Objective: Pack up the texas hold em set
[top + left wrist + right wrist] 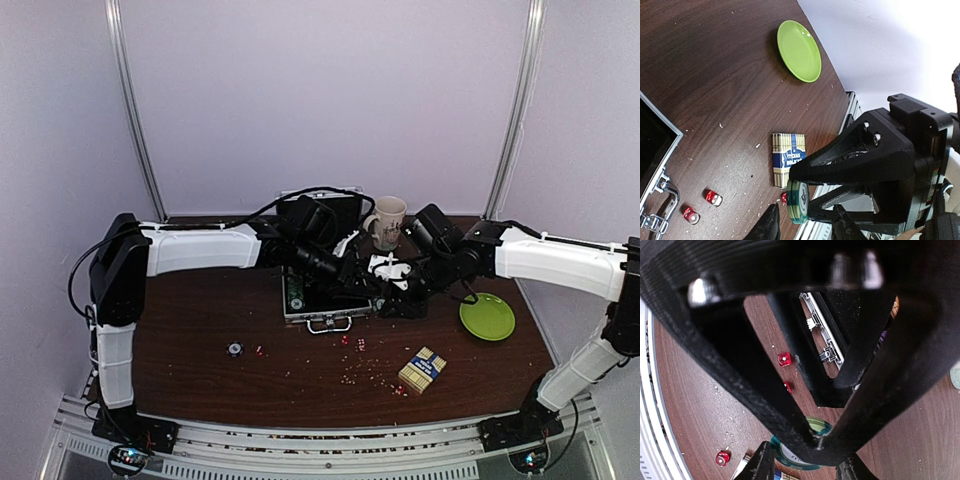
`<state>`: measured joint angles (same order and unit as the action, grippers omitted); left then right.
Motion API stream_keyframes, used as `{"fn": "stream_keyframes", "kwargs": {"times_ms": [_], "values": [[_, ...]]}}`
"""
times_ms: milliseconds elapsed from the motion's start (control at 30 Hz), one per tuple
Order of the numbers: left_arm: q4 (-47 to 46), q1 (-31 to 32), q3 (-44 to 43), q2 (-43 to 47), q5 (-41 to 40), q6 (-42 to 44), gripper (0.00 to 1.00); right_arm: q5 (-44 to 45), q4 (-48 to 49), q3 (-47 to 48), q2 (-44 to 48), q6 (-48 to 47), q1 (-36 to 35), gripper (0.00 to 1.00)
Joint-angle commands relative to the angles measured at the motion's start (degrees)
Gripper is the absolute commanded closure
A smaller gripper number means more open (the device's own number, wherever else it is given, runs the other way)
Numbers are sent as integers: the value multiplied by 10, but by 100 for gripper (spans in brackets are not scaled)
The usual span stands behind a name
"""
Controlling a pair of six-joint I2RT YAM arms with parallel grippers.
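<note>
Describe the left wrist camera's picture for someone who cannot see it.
The right gripper reaches in from the right, pinching a stack of green-and-white poker chips over a dark wooden table. On it lie a blue-and-tan card box, red dice, a green plate and, at left, a silver case's corner.

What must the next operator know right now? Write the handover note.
Right pincer: shut on a chip stack, held in the air.
Left pincer: open, fingers flanking that stack, not gripping.
Case: open, mid-table.
Card box, red dice, one loose chip: on the table in front of it.
Done: nothing confirmed; case interior unreadable.
Left: stack, loose chip, dice, card box into case; close lid.
</note>
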<state>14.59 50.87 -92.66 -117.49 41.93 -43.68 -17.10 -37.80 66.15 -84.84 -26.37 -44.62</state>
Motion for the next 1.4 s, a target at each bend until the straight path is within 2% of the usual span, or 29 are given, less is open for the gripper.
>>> {"fn": "stream_keyframes", "kwargs": {"times_ms": [0, 167, 400, 567, 700, 867, 1100, 1367], "values": [[-18, 5, -25, -20, 15, -6, 64, -10, 16, 9, 16, 5, -4, 72], [-10, 6, -26, -27, 11, -6, 64, -9, 18, 5, 19, 6, -4, 72], [4, 7, -34, -42, 26, -2, 57, 3, 35, -3, 28, 13, -4, 73], [-69, 7, -16, -39, 50, -33, 61, 22, 55, -11, 37, 24, -3, 73], [-157, -3, 33, 2, 32, -63, 55, 25, 57, -19, 45, 29, -2, 73], [-222, -16, 63, 8, 44, -110, 55, 24, 70, -32, 60, 30, 1, 72], [-273, -15, 76, 1, 61, -141, 63, 24, 69, -26, 53, 32, 0, 72], [-261, -15, 72, -4, 68, -140, 84, 26, 69, -26, 54, 33, 1, 72]]}}
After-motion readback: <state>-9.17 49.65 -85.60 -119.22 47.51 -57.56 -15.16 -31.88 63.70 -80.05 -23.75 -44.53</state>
